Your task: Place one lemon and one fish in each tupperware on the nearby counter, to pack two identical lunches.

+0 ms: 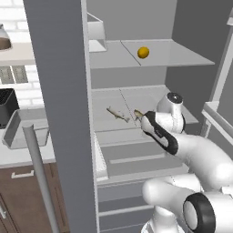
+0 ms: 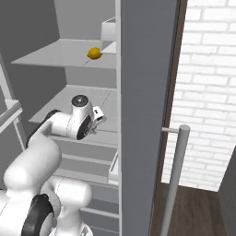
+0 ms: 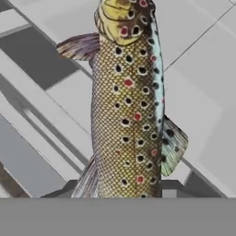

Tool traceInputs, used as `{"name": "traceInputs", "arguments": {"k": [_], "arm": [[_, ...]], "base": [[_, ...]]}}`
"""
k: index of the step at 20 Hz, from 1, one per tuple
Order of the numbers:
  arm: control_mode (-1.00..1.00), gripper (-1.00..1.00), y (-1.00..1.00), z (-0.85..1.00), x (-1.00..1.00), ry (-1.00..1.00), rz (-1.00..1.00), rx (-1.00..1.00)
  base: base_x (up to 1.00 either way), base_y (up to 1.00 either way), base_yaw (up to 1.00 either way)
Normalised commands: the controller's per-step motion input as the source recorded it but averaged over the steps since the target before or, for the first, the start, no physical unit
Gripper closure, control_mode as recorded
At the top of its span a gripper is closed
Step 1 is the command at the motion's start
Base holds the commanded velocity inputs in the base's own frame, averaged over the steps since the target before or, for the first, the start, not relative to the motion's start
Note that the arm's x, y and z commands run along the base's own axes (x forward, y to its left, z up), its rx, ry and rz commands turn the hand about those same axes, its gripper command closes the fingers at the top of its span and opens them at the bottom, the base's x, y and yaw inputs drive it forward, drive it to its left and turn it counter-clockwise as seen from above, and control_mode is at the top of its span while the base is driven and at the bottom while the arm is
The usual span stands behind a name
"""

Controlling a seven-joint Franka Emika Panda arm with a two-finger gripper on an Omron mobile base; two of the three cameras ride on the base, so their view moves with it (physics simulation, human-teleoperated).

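Speckled brown fish (image 3: 126, 106) fills the space just ahead of the hand (image 3: 123, 191) above the fridge's middle shelf (image 1: 150, 98), its long axis running straight away from the fingers, which appear closed against its tail end, though I cannot be sure.

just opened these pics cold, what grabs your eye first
A spotted fish fills the hand view, held lengthwise in the gripper above the middle fridge shelf. A second fish lies just to its left on that shelf. On the shelf above sits a bright lemon.
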Motion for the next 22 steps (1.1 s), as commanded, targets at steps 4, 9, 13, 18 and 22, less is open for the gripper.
{"name": "traceInputs", "arguments": {"k": [4,9,13,18,22], "arm": [[-1.0,1.0,-0.21,0.5,-1.0,-0.25,-0.09,0.0],[-1.0,1.0,-0.01,0.81,-1.0,-0.13,-0.03,0.0],[-1.0,1.0,0.0,0.86,-1.0,-0.03,0.0,0.0],[-1.0,1.0,0.0,0.6,-1.0,0.0,0.0,0.0],[1.0,1.0,0.0,-0.03,-0.5,0.0,0.02,0.0]], "base": [[0.0,0.0,0.0],[0.0,0.0,0.0],[0.0,0.0,0.0],[0.0,0.0,0.0],[-0.5,0.0,0.03]]}}
